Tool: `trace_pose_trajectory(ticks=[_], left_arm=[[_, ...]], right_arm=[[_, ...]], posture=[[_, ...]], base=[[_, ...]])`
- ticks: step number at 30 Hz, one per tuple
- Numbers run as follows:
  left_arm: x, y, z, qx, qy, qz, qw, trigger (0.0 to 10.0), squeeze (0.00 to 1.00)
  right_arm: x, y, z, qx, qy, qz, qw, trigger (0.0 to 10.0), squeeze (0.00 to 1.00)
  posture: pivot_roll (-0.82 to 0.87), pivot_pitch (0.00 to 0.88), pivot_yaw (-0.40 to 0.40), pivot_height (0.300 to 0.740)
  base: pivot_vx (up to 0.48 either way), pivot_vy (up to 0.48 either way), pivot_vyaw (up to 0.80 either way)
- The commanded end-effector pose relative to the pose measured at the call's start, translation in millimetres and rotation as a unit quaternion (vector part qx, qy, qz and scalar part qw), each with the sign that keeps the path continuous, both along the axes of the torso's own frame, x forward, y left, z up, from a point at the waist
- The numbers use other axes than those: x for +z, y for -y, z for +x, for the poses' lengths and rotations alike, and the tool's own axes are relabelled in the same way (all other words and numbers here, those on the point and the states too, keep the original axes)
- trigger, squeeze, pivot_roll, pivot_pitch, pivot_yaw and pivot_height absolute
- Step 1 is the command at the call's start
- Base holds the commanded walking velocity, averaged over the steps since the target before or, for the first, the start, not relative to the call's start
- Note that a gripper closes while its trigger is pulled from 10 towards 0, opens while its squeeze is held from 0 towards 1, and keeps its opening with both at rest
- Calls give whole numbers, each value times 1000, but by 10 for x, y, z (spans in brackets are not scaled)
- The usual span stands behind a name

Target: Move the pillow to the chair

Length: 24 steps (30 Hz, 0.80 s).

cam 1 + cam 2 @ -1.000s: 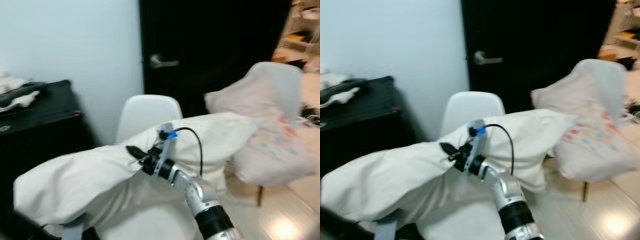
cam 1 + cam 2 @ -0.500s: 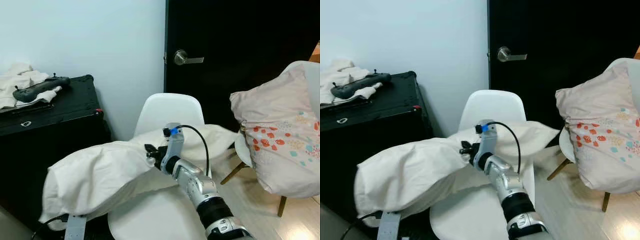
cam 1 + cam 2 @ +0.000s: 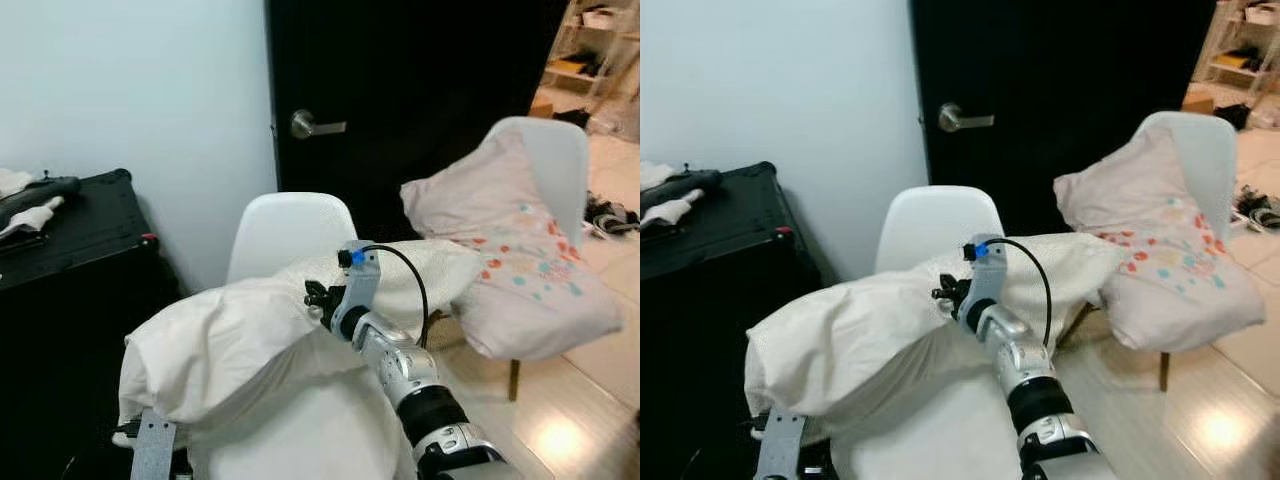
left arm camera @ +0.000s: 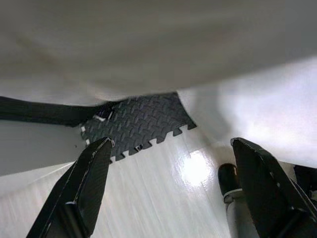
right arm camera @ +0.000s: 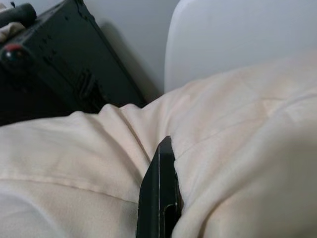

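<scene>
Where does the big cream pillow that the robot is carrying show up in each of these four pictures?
Left eye view: the pillow lies across the lower middle, over the white chair.
Right eye view: same place, in front of the chair.
Left wrist view: it is the pale cloth across the upper part.
Right wrist view: it covers the lower part.
Shared landmark: the white chair.

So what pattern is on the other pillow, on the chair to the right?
Pale pink floral pillow with red and teal spots, clearest in the right eye view.
</scene>
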State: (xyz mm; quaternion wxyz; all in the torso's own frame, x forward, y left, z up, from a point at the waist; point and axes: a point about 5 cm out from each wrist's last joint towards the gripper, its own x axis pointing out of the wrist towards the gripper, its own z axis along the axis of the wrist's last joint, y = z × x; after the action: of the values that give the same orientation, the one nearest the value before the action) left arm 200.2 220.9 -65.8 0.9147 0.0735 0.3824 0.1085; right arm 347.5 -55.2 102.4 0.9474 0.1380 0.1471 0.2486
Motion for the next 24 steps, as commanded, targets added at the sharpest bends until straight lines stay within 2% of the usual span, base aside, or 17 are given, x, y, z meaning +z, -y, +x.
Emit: trace_pose_trajectory(ticks=[1, 9, 11, 14, 16, 17, 20, 24], left_arm=[[-27, 13, -43, -6, -7, 0, 1000, 10000, 0], [-12, 0, -24, -8, -3, 3, 1000, 10000, 0], [2, -12, -4, -8, 0, 5, 1000, 10000, 0], [6, -15, 2, -8, 1, 5, 1000, 10000, 0], [2, -4, 0, -11, 0, 6, 1000, 10000, 0], [-1, 1, -2, -12, -1, 6, 1000, 10000, 0], [-11, 10, -16, -13, -4, 6, 1000, 10000, 0], [-59, 2, -105, -13, -20, 7, 1000, 10000, 0]], right_arm=[[68, -45, 31, 0, 17, -11, 1000, 10000, 0], [40, 34, 77, -22, 9, -45, 999, 10000, 0], [-93, 44, 43, 0, -19, -106, 994, 10000, 0], [-159, 45, 19, 13, -33, -133, 991, 10000, 0], [-392, 86, -86, 38, -90, -197, 976, 10000, 0], [-463, 108, -123, 42, -110, -212, 970, 10000, 0], [-532, 134, -162, 49, -126, -231, 964, 10000, 0], [-668, 169, -260, 86, -154, -271, 946, 10000, 0]], posture=[[-36, 7, 31, 740], [-36, 7, 30, 715], [-37, 2, 25, 705], [-37, 2, 25, 700], [-35, 0, 22, 690], [-35, 0, 22, 685], [-35, 0, 22, 680], [-38, 0, 22, 660]], base=[[0, 0, 0], [0, 0, 0], [0, 0, 0], [0, 0, 0], [0, 0, 0], [0, 0, 0], [0, 0, 0], [0, 0, 0]])
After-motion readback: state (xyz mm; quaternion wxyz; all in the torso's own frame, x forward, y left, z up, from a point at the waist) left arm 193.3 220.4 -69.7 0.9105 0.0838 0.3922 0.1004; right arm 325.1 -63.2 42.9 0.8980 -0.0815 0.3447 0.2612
